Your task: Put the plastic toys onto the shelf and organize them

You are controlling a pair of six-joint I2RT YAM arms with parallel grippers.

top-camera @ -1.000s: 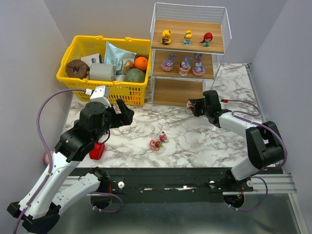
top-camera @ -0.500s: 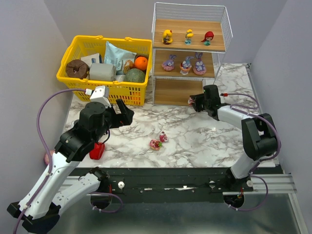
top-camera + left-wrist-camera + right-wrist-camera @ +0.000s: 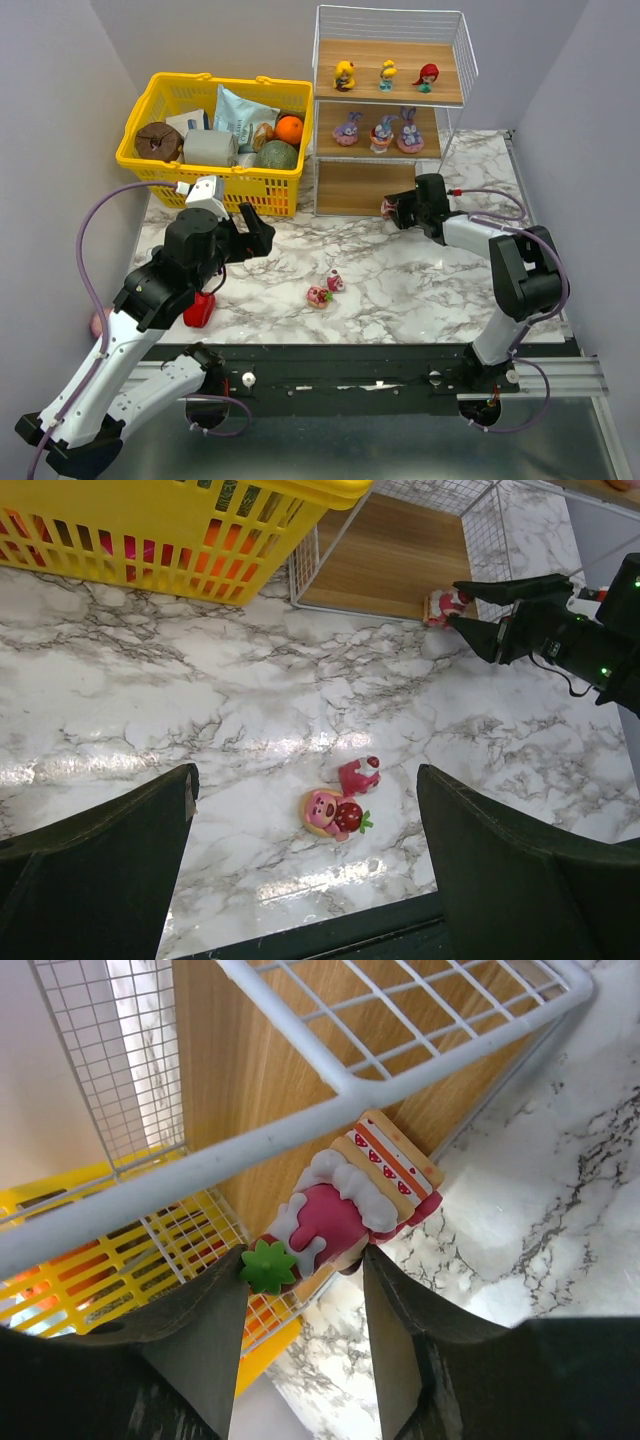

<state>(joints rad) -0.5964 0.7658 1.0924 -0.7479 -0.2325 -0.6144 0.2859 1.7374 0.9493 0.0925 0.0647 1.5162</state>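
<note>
And there was the pink cake toy (image 3: 350, 1205), right at the front lip of the shelf's (image 3: 350, 185) bottom board, at its right-hand end. The right gripper (image 3: 305, 1258) had it pinched from both sides, one finger against the green leaf, the other against the cream trim. In the wrist view the toy hung just under the white wire rail, tilted, and I could not tell whether its base touched the wood. It looked like the delivery step, with only the setting down and letting go left.

Why the bottom board? Look up: three dolls (image 3: 386, 75) lined the top tier and three bunnies (image 3: 381, 133) filled the middle one, each kind in its own row. The low tier was bare wood, so the pink round ones seemingly belonged there.

Out on the marble surface (image 3: 420, 280), two loose toys (image 3: 325, 290) lay close together near the front edge, well apart from the shelf. They were likely next in line.

The left gripper (image 3: 255, 228) hovered over the left side of the surface with its fingers spread wide, holding nothing, looking down on those two toys. Beyond it sat the yellow basket (image 3: 215, 180), and a red pepper (image 3: 198, 310) lay beside the left arm.
</note>
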